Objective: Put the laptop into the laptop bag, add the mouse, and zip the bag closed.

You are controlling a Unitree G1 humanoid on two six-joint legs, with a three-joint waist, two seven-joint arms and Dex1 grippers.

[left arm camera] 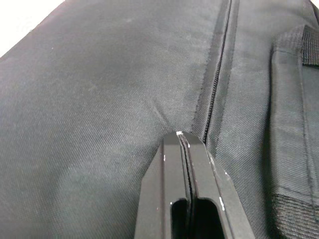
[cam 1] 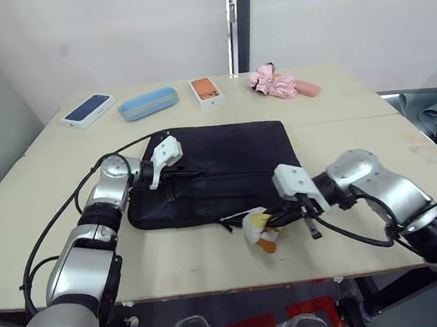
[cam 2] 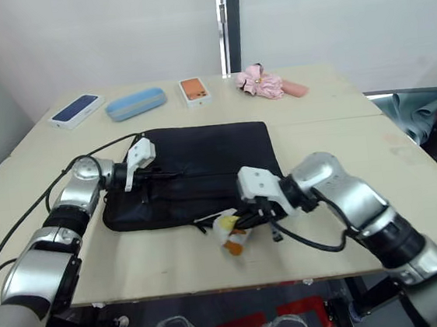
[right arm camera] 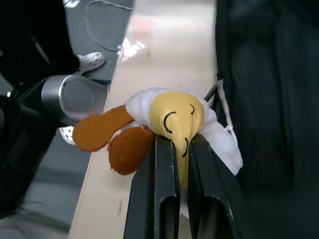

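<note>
The black laptop bag (cam 1: pixel 226 163) lies flat in the middle of the table, its zip line (left arm camera: pixel 214 94) running along the fabric. My left gripper (cam 1: pixel 180 172) rests on the bag's left part, shut, with its fingertips (left arm camera: pixel 174 142) pinching a pucker of fabric beside the zip. At the bag's front edge my right gripper (cam 1: pixel 281 219) is shut on the yellowish-white plush charm (right arm camera: pixel 164 117), which hangs by a cord from the bag. The charm (cam 1: pixel 258 230) is held up above the tabletop just in front of the bag. The laptop and the mouse are out of view.
Along the table's far side lie a dark-blue phone box (cam 1: pixel 88 110), a light-blue oval case (cam 1: pixel 148 103), an orange phone box (cam 1: pixel 206 90) and a pink bundle (cam 1: pixel 276 82). The table's front edge (cam 1: pixel 215 277) is on the near side of the charm.
</note>
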